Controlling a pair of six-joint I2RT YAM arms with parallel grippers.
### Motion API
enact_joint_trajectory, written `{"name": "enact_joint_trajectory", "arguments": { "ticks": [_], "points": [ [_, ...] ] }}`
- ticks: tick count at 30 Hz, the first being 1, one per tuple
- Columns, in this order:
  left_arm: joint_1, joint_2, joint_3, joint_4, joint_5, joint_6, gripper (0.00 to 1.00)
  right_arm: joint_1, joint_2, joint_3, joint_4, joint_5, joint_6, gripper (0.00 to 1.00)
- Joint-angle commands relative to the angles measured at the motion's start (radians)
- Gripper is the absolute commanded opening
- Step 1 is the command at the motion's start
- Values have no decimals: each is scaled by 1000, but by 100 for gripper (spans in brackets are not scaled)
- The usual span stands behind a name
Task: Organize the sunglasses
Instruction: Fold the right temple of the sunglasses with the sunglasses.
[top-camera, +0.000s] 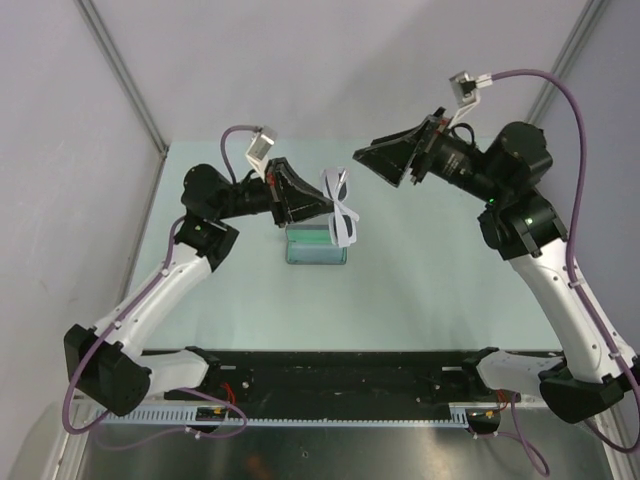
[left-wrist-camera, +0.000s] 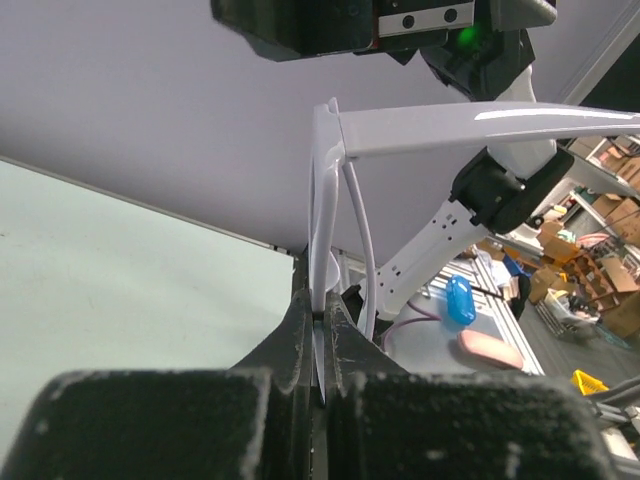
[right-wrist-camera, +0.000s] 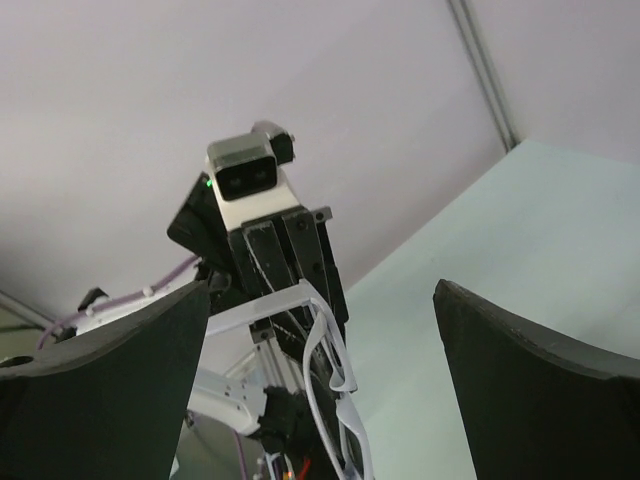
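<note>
The white-framed sunglasses (top-camera: 341, 212) hang in the air over the middle of the table, pinched at the frame by my left gripper (top-camera: 326, 206), which is shut on them. In the left wrist view the frame (left-wrist-camera: 322, 190) rises from between the closed fingers (left-wrist-camera: 298, 310), and one white arm (left-wrist-camera: 480, 125) sticks out sideways toward the right arm. My right gripper (top-camera: 386, 160) hovers a short way to the right of the sunglasses, open and not touching them. In the right wrist view its fingers (right-wrist-camera: 110, 350) stand wide apart with the sunglasses (right-wrist-camera: 335, 375) seen between them, farther off.
A teal rectangular object (top-camera: 315, 247) lies on the pale green table (top-camera: 440, 280) just below the held sunglasses. Grey walls close the table at the back and the left. A black rail (top-camera: 340, 370) with both arm bases runs along the near edge.
</note>
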Motion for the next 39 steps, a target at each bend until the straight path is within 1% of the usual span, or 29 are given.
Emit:
{"name": "enact_joint_trajectory", "arguments": {
  "ticks": [1, 5, 8, 21, 23, 24, 27, 31, 39],
  "points": [
    [4, -50, -12, 13, 29, 58, 0, 62, 31, 59, -81, -44, -90, 100],
    [6, -54, -13, -2, 15, 68, 0, 133, 63, 105, -175, 21, -187, 100],
    [4, -54, -10, -13, 6, 74, 0, 167, 72, 113, -209, 66, -227, 100],
    [6, -51, 26, -48, -37, 74, 0, 179, 56, 76, -241, 110, -256, 100],
    [6, -51, 32, -51, -54, 64, 0, 179, 52, 73, -243, 114, -258, 99],
    [6, -49, 36, -53, -58, 56, 0, 179, 51, 71, -244, 112, -261, 96],
    [6, -49, 46, -56, -71, 27, 0, 179, 49, 61, -246, 126, -273, 93],
    [4, -54, 65, -57, -77, -24, 1, 179, 40, 27, -226, 123, -287, 93],
    [4, -58, 109, -57, -89, -120, 0, 179, 31, -24, -171, 112, -293, 97]
  ]
}}
